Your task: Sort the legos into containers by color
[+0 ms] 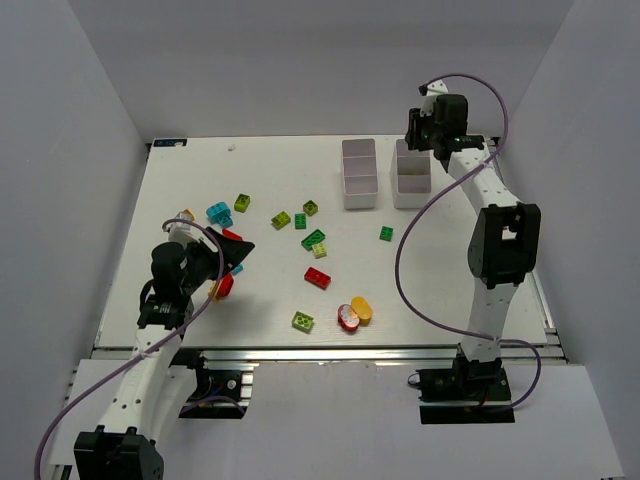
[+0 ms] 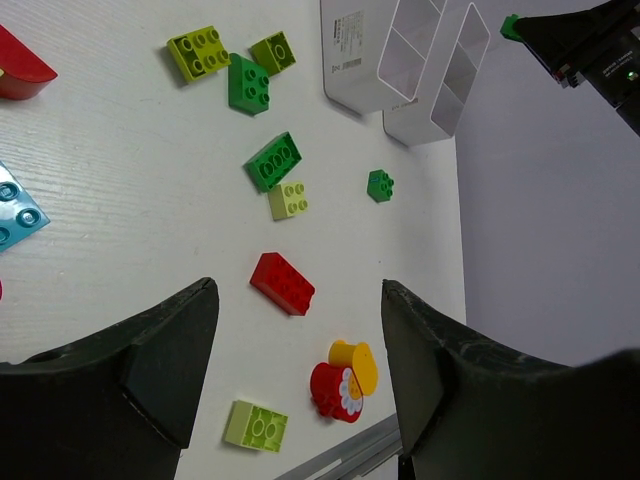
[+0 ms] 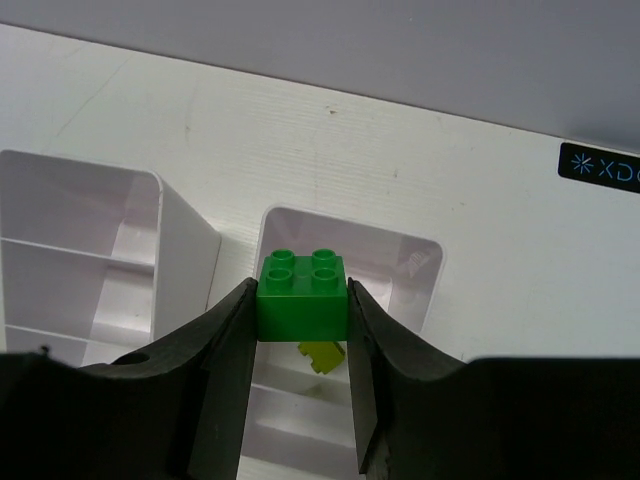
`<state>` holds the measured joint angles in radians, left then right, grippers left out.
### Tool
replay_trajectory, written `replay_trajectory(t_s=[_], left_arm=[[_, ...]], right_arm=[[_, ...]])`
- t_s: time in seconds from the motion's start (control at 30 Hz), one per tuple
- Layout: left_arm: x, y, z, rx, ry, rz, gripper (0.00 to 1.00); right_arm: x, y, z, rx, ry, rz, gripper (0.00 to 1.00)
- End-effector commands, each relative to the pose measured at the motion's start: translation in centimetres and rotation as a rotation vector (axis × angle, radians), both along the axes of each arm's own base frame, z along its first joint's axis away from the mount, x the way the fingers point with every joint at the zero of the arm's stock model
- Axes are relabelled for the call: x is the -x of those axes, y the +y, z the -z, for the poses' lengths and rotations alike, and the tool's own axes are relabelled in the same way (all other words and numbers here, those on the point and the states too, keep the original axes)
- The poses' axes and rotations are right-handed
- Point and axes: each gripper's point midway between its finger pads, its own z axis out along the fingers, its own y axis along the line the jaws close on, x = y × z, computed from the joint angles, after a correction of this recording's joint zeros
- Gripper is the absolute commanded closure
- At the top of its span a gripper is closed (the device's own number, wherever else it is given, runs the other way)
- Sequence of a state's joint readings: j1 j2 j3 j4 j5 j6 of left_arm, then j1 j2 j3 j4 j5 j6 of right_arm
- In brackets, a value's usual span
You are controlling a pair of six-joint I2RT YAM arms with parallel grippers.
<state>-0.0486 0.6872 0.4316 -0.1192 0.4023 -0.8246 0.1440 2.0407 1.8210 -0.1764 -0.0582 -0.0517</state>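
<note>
White tabletop inside grey walls is your whole stage, and the right-hand bin at its far side is the thing to steer by. Your right gripper hangs directly over that bin. Its fingers pinch a dark green brick by two opposite sides, studs up, so it should drop flat once let go.

Beneath the brick a lime piece already lies in the bin. I cannot quite tell whether it sits in the same compartment the brick is aimed at, because the fingers hide the divider. If it does, the greens are probably being gathered there, which would explain the hold.

The second bin stands just beside the right-hand bin, with a thin gap between them. Well away from the bin, toward the near left, your left gripper hovers spread and empty above the loose legos — likely lining up its own pick.
</note>
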Motion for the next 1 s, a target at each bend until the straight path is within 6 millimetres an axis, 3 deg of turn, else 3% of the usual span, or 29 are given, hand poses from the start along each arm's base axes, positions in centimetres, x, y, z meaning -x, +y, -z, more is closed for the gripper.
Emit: replay_trajectory(t_s=[0.0, 0.13, 0.27, 0.33, 0.4, 0.43, 0.47, 0.63, 0.7, 0.77, 0.8, 0.83, 0.87, 0.97], left_arm=[[-0.2, 0.2, 0.3, -0.003, 0.005, -0.010, 0.24], [-0.3, 0.2, 0.4, -0.003, 0.011, -0.009, 0.24], [-0.4, 0.2, 0.3, -0.003, 0.011, -0.009, 0.24], [-0.5, 0.1, 0.3, -0.003, 0.013, -0.009, 0.24], [-0.6, 0.2, 0.0, -0.004, 0.010, -0.010, 0.24], [-0.6, 0.2, 0.0, -0.002, 0.010, -0.011, 0.24], [-0.7, 0.1, -0.1, 0.000, 0.010, -0.008, 0.24], [-1.1, -0.1, -0.6, 0.006, 0.003, 0.001, 0.24], [-1.2, 0.0, -1.2, 0.007, -0.015, 0.000, 0.24], [-0.9, -0.1, -1.2, 0.010, -0.018, 0.002, 0.24], [-0.7, -0.1, -1.4, 0.010, -0.029, 0.001, 0.24], [-0.6, -0.1, -1.2, 0.009, -0.025, 0.001, 0.24], [-0.5, 0.0, -1.3, 0.009, -0.028, -0.002, 0.24], [-0.3, 0.0, -1.2, 0.009, -0.031, -0.001, 0.24]], right_arm=[[-2.2, -0.3, -3.3, -0.019, -0.121, 0.040, 1.00], [-3.0, -0.4, -2.2, -0.012, -0.110, 0.049, 0.99], [-3.4, -0.4, -1.0, -0.003, -0.097, 0.055, 0.88], [-3.5, -0.5, -0.1, 0.005, -0.086, 0.054, 0.79], [-3.5, -0.5, 0.6, 0.006, -0.072, 0.053, 0.58], [-3.5, -0.5, 0.5, 0.009, -0.076, 0.053, 0.42], [-3.4, -0.6, 0.1, 0.011, -0.081, 0.052, 0.33], [-2.1, -1.4, -2.4, -0.014, -0.098, 0.043, 0.27], [-0.6, -1.2, -3.8, -0.018, -0.105, -0.016, 0.25], [2.5, 0.5, -6.2, -0.023, -0.146, -0.212, 0.16], [6.1, 2.6, -6.9, -0.013, -0.185, -0.433, 0.11], [7.7, 3.3, -5.8, -0.019, -0.168, -0.503, 0.11], [8.7, 4.1, -7.2, -0.024, -0.205, -0.571, 0.11], [14.4, 6.6, -6.5, -0.082, -0.187, -0.835, 0.11]])
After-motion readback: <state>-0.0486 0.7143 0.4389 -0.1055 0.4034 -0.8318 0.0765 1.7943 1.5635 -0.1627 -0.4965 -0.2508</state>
